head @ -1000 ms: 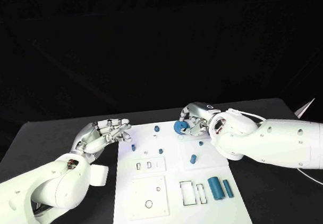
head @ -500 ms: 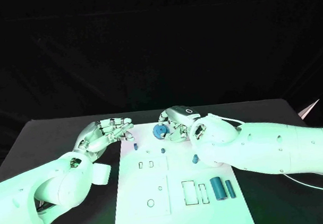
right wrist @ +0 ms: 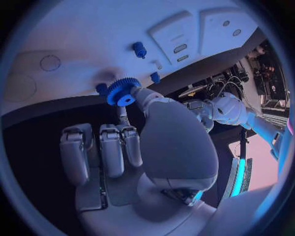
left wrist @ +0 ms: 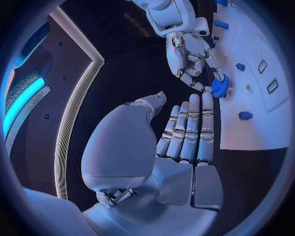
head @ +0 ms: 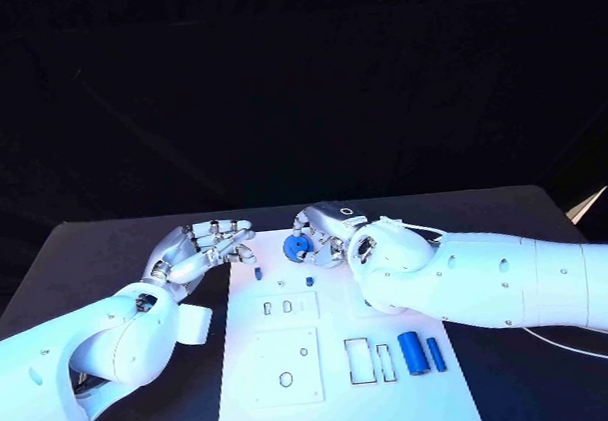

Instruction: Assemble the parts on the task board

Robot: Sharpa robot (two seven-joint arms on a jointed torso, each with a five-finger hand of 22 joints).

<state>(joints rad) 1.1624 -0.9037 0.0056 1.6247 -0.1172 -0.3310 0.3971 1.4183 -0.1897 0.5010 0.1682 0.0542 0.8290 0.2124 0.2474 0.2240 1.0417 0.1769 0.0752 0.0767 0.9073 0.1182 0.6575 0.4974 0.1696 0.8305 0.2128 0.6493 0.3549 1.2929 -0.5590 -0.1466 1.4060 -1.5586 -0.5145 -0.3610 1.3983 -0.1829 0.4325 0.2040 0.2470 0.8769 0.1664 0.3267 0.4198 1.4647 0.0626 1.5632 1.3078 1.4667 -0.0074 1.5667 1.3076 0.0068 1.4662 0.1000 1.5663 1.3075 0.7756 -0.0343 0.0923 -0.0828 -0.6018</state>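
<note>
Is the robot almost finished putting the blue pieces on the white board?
Not nearly. A few small blue pegs already stand at the far end of the task board. The right hand is holding a blue gear above that end, so that piece is in progress. The left hand holds nothing. Two blue cylinders lie loose near the front, beside unfilled slots, so plenty remains.

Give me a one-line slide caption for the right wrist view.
Right hand holds a blue gear over the white task board.
</note>
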